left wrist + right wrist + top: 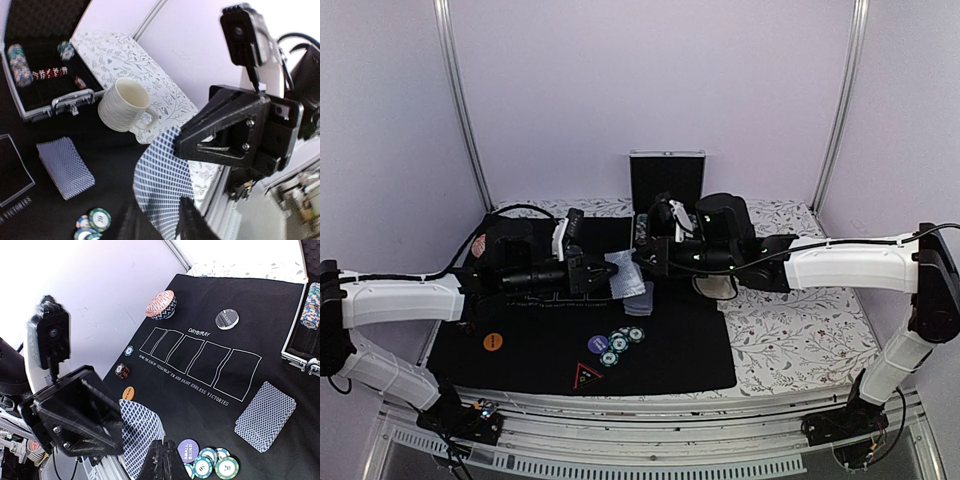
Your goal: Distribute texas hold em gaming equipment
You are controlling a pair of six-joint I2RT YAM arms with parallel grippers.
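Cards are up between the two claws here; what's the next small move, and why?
Probably close the left claw firmly on the cards: the right claw is shut on them above the mat, while the left's fingers flank their other end, grip unclear.

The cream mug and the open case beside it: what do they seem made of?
The mug looks like glazed ceramic: cream, ribbed wall, soft sheen. The case probably has a metal frame: bright silvery rim and handle; its dark lining may be fabric.

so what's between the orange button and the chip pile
The purple button, close beside the chips; the rest is bare black mat. Top view shows it.
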